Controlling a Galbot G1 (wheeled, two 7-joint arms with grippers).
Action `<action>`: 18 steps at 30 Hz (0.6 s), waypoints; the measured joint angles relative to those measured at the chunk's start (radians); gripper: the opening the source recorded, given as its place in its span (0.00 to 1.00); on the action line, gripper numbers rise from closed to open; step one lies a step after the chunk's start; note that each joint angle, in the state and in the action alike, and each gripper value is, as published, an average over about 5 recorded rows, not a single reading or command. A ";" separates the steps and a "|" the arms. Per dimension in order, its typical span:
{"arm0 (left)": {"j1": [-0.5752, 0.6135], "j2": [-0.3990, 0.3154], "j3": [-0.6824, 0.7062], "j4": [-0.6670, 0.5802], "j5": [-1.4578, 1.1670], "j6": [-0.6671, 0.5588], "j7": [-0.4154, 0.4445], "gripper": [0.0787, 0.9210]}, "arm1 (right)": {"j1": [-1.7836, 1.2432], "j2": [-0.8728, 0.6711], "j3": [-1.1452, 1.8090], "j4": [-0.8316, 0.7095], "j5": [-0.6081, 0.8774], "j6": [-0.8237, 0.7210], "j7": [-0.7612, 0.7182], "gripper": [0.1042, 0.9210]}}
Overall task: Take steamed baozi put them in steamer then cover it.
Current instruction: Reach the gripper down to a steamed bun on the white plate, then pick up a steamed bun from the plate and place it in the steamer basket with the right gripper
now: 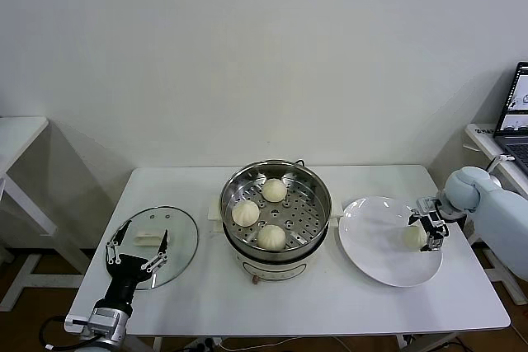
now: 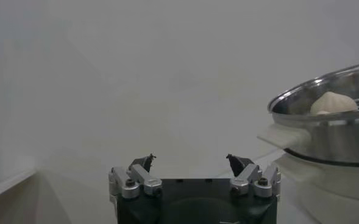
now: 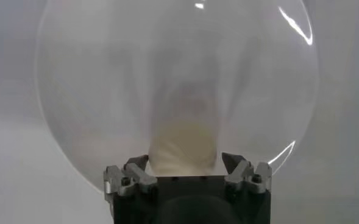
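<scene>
Left gripper (image 1: 138, 246) near-left, fingers spread wide, idle over round clear glass cover (image 1: 183, 232). Right gripper (image 1: 433, 228) straddling last cream-white baozi (image 1: 415, 237) on white plate (image 1: 375, 245), not yet clamped. Squeeze gently, centred; three buns in steel steamer (image 1: 313, 183), drop into free near-right gap.

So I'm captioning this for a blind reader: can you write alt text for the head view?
The right gripper has its fingers around the last baozi on a white plate. Three baozi sit in the steamer. The left gripper, open, hovers over the glass lid.
</scene>
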 measured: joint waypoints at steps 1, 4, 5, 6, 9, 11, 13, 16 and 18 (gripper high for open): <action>0.000 0.000 0.000 0.000 0.000 0.000 0.000 0.88 | 0.000 0.001 0.000 -0.001 -0.001 0.001 0.000 0.78; -0.001 0.000 0.000 0.001 0.000 0.001 -0.002 0.88 | 0.000 0.002 0.001 -0.001 -0.003 0.002 0.000 0.69; -0.001 0.000 0.001 0.001 0.000 0.001 -0.002 0.88 | 0.000 0.002 0.001 -0.001 -0.003 0.003 0.000 0.67; -0.001 0.000 0.001 0.001 0.000 0.001 -0.003 0.88 | 0.000 0.002 0.001 -0.001 -0.004 0.003 -0.001 0.65; -0.002 0.000 0.002 0.002 -0.001 0.002 -0.003 0.88 | 0.001 0.001 0.002 0.002 -0.002 0.003 -0.003 0.62; -0.002 0.000 0.004 0.001 -0.001 0.003 -0.004 0.88 | 0.003 -0.002 0.000 0.006 0.002 0.002 -0.005 0.61; -0.002 0.000 0.005 0.000 -0.001 0.004 -0.004 0.88 | 0.008 -0.007 -0.004 0.011 0.011 -0.001 -0.008 0.61; -0.003 0.001 0.008 -0.002 0.000 0.005 -0.005 0.88 | 0.025 -0.022 -0.021 0.027 0.036 -0.011 -0.015 0.61; -0.004 0.001 0.011 -0.003 0.000 0.006 -0.006 0.88 | 0.045 -0.038 -0.042 0.045 0.063 -0.022 -0.021 0.61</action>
